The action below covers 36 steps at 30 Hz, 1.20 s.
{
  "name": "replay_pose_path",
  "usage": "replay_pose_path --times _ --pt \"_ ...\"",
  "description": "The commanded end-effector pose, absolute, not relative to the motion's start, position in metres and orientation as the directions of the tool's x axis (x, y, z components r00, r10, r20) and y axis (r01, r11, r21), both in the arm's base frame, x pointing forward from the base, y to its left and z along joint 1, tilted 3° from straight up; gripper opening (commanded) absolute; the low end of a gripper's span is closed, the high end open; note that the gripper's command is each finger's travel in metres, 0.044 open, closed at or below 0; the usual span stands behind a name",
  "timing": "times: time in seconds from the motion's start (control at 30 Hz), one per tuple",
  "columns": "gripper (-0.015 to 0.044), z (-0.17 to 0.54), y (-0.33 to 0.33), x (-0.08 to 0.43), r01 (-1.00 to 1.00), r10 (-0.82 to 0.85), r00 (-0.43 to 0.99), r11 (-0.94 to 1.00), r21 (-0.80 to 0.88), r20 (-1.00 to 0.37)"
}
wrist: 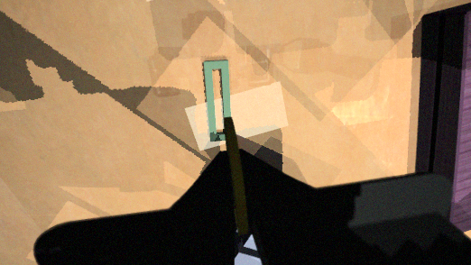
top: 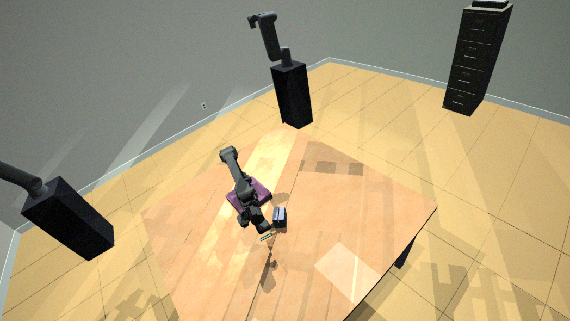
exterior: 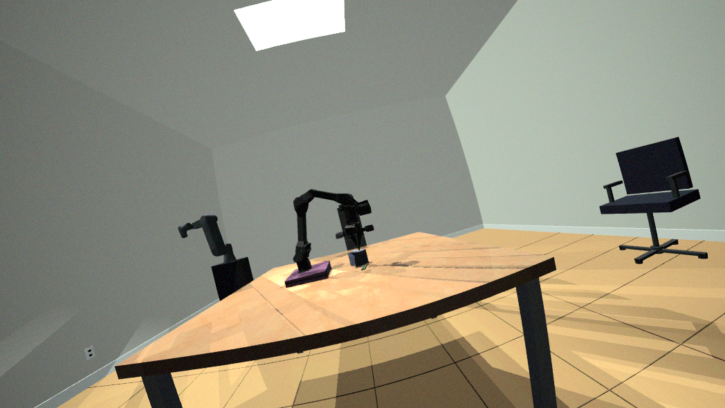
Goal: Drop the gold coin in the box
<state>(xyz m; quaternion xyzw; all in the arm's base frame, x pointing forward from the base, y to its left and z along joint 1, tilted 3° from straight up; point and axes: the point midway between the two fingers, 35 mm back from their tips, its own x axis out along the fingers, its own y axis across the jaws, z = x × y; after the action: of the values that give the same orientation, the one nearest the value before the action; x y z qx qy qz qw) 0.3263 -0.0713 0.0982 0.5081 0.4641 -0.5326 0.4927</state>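
My gripper (wrist: 231, 159) (exterior: 358, 247) is shut on the gold coin (wrist: 238, 180), which shows edge-on as a thin dark-yellow strip between the fingers in the wrist view. The coin is held above the table, clear of the holder. The green holder (wrist: 208, 90) (top: 266, 235) (exterior: 364, 267) lies empty on the table, with table showing through its opening. The grey box (top: 282, 213) (exterior: 358, 258) (wrist: 247, 258) stands beside the holder, its lid slot visible in the top view. In the wrist view only a small part of the box shows between the fingers. The coin cannot be made out in the top and exterior views.
The arm stands on a purple base block (top: 262, 191) (exterior: 308, 274) (wrist: 462, 135), close to the box. The wooden table (top: 303, 255) (exterior: 324, 309) carries broad shadows and light patches. Two other arms stand on black pedestals (top: 293, 95) (top: 67, 219) off the table.
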Motion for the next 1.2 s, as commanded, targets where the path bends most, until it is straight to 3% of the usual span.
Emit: replay_pose_path --times 0.0,0.4,0.8,1.17 --pt "0.0 0.1014 -0.0717 0.3261 1.0 -0.056 0.006 0.025 0.005 -0.998" --pt "0.0 0.1017 -0.0723 0.3244 0.904 -0.056 0.006 0.427 -0.019 -0.998" --pt "0.0 0.102 -0.0729 0.3227 0.654 -0.056 0.006 0.756 -0.039 -0.998" --pt "0.0 0.1018 -0.0689 0.3224 0.613 -0.056 0.006 0.789 -0.04 -0.998"
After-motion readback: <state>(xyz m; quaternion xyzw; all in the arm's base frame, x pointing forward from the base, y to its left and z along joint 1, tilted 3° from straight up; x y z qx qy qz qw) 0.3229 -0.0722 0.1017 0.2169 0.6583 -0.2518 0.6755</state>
